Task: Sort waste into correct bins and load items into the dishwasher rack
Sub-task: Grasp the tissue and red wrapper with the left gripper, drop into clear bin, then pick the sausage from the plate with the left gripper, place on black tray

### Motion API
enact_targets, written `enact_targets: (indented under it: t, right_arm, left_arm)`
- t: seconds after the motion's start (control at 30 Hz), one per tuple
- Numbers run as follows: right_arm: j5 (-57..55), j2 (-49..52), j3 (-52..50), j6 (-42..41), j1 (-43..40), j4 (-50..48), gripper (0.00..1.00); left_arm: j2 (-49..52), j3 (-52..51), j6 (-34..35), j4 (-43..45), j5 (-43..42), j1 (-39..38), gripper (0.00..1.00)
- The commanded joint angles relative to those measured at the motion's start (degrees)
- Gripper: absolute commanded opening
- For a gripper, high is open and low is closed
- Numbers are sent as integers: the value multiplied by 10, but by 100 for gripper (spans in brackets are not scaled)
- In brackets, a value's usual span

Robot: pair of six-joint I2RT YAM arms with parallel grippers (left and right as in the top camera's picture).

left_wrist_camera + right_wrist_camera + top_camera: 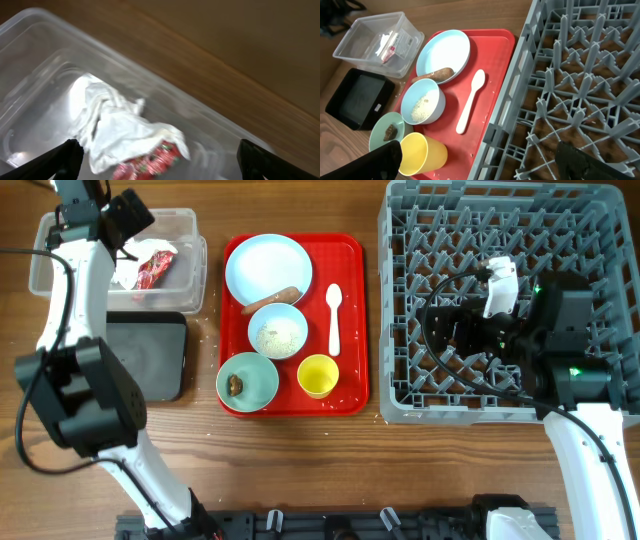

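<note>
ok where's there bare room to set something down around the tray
On the red tray only the strip between the white spoon and the right rim is bare; the rest is crowded with plate, bowls and yellow cup. The table is bare wood along the tray's near edge. The dishwasher rack's left half is empty.

I see tray (351, 275) red | plate (266, 262) pale blue | spoon (334, 320) white | cup (318, 376) yellow | rack (400, 240) grey | tissue (115, 125) white | my right fingers (382, 161) black

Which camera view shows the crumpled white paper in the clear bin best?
The left wrist view: the crumpled white paper is close and large. Overhead, the left arm partly hides it; the right wrist view shows it tiny.
</note>
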State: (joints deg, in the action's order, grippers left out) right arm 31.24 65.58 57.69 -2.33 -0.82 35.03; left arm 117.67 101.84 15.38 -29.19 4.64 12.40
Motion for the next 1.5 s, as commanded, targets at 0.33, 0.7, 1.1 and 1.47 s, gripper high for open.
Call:
enact_targets:
  t: [0.33, 0.7, 1.1, 1.47]
  right_arm:
    - [-17, 1, 9, 8, 0, 21, 100]
    - [-30, 1, 9, 9, 0, 21, 100]
    - [-30, 1, 9, 9, 0, 21, 100]
    - [-30, 3, 9, 7, 0, 19, 100]
  left_arm:
    - [30, 3, -423, -195, -92, -243, 100]
    - [140, 3, -469, -189, -97, -248, 86]
    - [132, 8, -387, -140, -95, -248, 4]
    - [-159, 58, -51, -399, 35, -154, 4]
